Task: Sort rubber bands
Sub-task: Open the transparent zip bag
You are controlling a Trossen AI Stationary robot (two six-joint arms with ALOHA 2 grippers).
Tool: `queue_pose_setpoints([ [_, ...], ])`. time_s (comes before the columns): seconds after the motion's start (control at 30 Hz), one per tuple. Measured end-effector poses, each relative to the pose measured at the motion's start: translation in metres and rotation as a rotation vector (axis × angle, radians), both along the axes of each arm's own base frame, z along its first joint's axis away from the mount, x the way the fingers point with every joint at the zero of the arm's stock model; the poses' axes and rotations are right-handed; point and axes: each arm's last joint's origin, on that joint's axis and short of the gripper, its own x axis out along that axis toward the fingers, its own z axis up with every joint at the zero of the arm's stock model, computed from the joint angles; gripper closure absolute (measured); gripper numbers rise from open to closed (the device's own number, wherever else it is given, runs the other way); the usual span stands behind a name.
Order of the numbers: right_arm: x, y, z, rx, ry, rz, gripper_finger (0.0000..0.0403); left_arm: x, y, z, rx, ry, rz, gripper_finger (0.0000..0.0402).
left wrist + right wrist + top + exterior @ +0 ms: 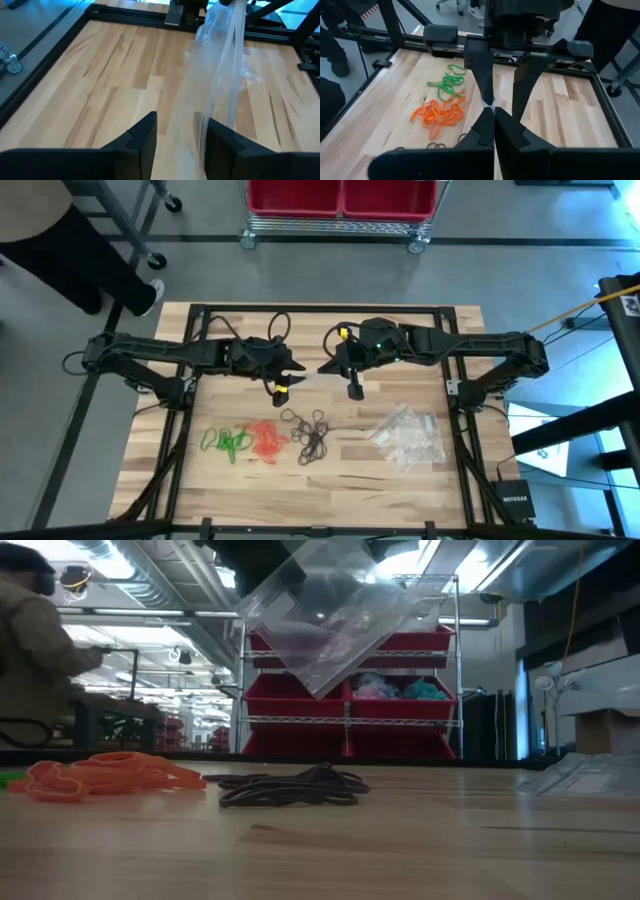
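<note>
A clear plastic bag (335, 615) hangs in the air over the table's middle, with my right gripper (493, 111) shut on it. My left gripper (181, 137) faces it, open. The bag's lower part (202, 132) runs down between the left fingers. On the wood nearer the front lie three heaps of rubber bands: green (228, 442), orange (267, 440) and black (310, 435). All three lie flat and apart from both grippers. My right gripper pinches a thin edge of the clear bag (490, 102) between its two shut fingertips, slanting down from the table's right. The bag hangs tilted below, clear of the table. My left gripper: I cannot tell whether its fingers (220, 142) touch the bag that runs between them.
A pile of clear bags (408, 438) lies at the right front of the table. A wire rack with red bins (350, 690) stands beyond the far edge, and a person (30, 630) stands off to the far left. Bare wood lies between the black bands and the bag pile.
</note>
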Motion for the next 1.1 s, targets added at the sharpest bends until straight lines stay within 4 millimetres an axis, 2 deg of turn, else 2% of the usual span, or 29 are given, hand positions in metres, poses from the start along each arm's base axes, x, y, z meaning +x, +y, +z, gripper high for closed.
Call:
queue_pose_setpoints([
  [0.1, 0.000, 0.000, 0.001, 0.000, -0.008, 0.000, 0.0403, 0.003, 0.000, -0.002, 0.019, 0.004, -0.015, 0.0307],
  [0.2, 0.000, 0.000, 0.001, 0.002, -0.011, -0.001, 0.0403, 0.004, 0.000, -0.005, 0.022, 0.018, -0.028, 0.0367],
  [0.27, 0.000, 0.000, 0.001, 0.027, -0.007, -0.014, 0.0402, 0.004, 0.001, -0.005, 0.021, 0.025, -0.030, 0.0392],
  [0.43, 0.000, -0.004, 0.000, 0.012, 0.013, -0.153, 0.0383, -0.001, 0.006, -0.009, 0.076, 0.083, 0.113, 0.0400],
  [0.5, -0.004, -0.006, 0.000, -0.039, 0.050, -0.210, 0.0358, -0.003, 0.010, -0.010, 0.095, 0.098, 0.193, 0.0401],
  [0.6, -0.008, -0.009, 0.013, -0.158, 0.067, -0.277, 0.0311, -0.007, 0.018, -0.013, 0.086, 0.132, 0.254, 0.0401],
  [0.7, -0.011, -0.009, 0.026, -0.230, 0.063, -0.255, 0.0269, -0.008, 0.024, -0.014, 0.066, 0.146, 0.260, 0.0401],
  [0.77, -0.010, -0.007, 0.027, -0.269, 0.047, -0.162, 0.0250, -0.008, 0.026, -0.014, 0.039, 0.145, 0.241, 0.0402],
  [0.9, 0.008, 0.000, 0.007, -0.365, 0.076, 0.023, 0.0236, -0.006, 0.031, -0.013, -0.032, 0.122, 0.175, 0.0401],
  [1.1, 0.042, 0.011, -0.021, -0.581, 0.073, 0.061, 0.0243, -0.006, 0.033, -0.014, -0.060, 0.126, 0.148, 0.0401],
])
